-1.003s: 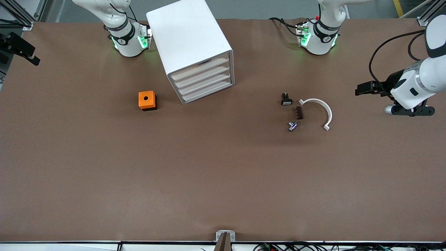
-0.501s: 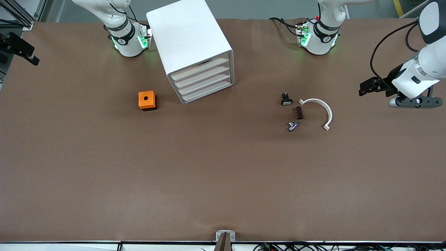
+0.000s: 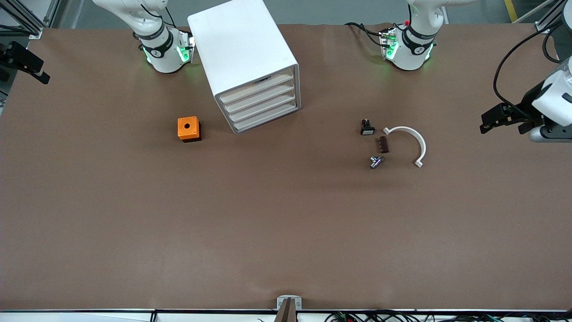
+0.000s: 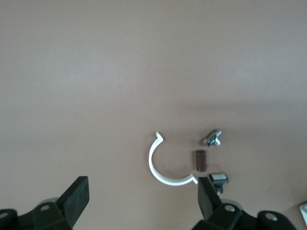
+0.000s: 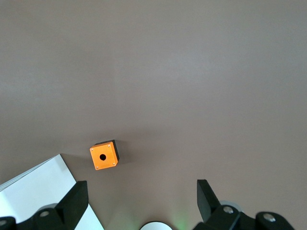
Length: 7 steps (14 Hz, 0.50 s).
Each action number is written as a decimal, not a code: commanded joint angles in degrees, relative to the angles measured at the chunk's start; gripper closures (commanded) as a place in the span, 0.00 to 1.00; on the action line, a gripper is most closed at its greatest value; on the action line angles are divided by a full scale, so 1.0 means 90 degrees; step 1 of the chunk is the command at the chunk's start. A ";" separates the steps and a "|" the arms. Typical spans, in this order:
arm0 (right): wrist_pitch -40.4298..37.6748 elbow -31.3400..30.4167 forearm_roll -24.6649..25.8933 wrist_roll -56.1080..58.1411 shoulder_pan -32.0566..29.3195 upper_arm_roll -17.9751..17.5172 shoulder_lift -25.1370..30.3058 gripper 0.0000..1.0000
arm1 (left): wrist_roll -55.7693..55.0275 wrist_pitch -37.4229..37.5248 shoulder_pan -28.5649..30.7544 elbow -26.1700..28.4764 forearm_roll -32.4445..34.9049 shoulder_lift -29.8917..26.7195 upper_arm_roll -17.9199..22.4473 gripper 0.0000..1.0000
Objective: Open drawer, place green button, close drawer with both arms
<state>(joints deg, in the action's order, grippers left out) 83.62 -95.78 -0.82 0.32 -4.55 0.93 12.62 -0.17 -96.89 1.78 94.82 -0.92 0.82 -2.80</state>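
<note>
The white cabinet [image 3: 243, 49] stands near the right arm's base, and its corner shows in the right wrist view [image 5: 33, 184]. Its four beige-fronted drawers [image 3: 260, 100] are all pushed in; the top one shows a thin dark gap. No green-capped button shows in any view. My left gripper [image 3: 490, 121] is open and empty in the air over the left arm's end of the table, apart from the small parts; in its wrist view [image 4: 141, 191] the jaws stand wide apart. My right gripper [image 5: 141, 189] is open and empty, high above its own base, and is at the left edge of the front view.
An orange cube with a hole [image 3: 189, 129] [image 5: 103, 155] sits beside the cabinet. Toward the left arm's end lie a white curved clip [image 3: 414, 139] [image 4: 160, 173], a black part with a white face [image 3: 367, 129], a brown piece [image 3: 383, 144] and a small silvery part [image 3: 376, 161].
My left arm has swung away from the small parts toward its own end of the table. Nothing on the table has moved.
</note>
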 commanded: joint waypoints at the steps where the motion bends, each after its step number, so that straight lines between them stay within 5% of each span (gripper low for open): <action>1: 0.0006 -0.0129 0.0072 0.0082 -0.0090 -0.0025 0.0141 0.00 | -0.0137 0.0072 -0.0022 -0.0555 0.0131 0.0290 -0.0060 0.00; 7: 0.0006 -0.0129 0.0072 0.0082 -0.0090 -0.0025 0.0141 0.00 | -0.0342 0.0345 -0.0012 -0.0838 0.0092 0.0183 -0.0108 0.00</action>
<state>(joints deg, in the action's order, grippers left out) 83.59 -95.79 -0.82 0.32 -4.60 1.14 12.62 -1.71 -96.18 1.63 89.21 -0.92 2.80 -3.11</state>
